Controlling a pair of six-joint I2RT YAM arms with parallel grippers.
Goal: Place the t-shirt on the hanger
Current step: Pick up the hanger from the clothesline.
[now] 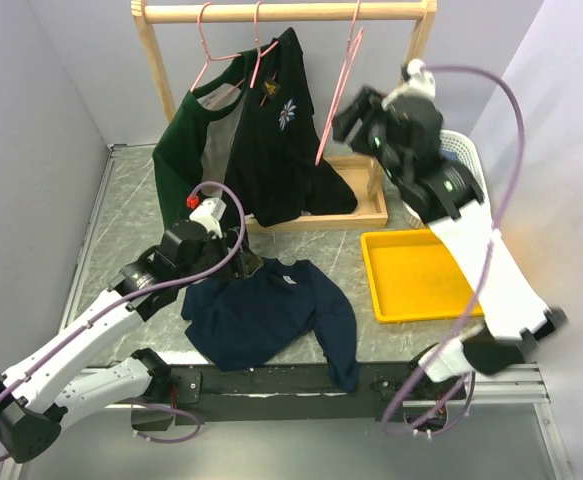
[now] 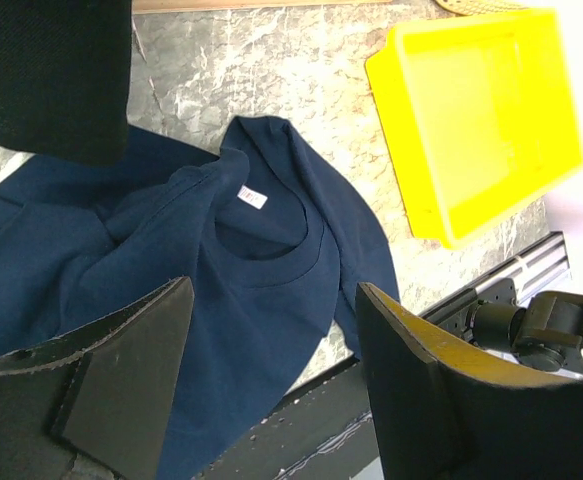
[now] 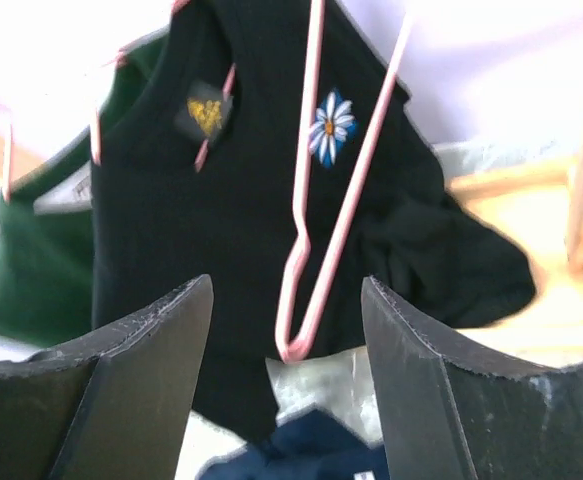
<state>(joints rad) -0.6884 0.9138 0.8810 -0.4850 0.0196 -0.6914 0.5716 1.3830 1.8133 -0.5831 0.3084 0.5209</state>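
The right gripper (image 3: 286, 300) is shown with its two dark fingers (image 3: 136, 385) spread apart and nothing clasped. The lower corner of the empty pink hanger (image 3: 293, 348) is framed in the gap between them. A black garment (image 3: 251, 230) with a white flower emblem (image 3: 331, 125) is hung behind it, and a dark green garment (image 3: 36, 275) to its left. The navy t-shirt (image 3: 301, 455) is glimpsed below.

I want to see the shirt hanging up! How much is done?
Nothing looks done: the t-shirt lies crumpled on the table, and the hanger hangs bare on the rail. Both grippers are open and empty, the left gripper above the shirt's collar, the right gripper facing the hanger. Left: get the hanger into the shirt.
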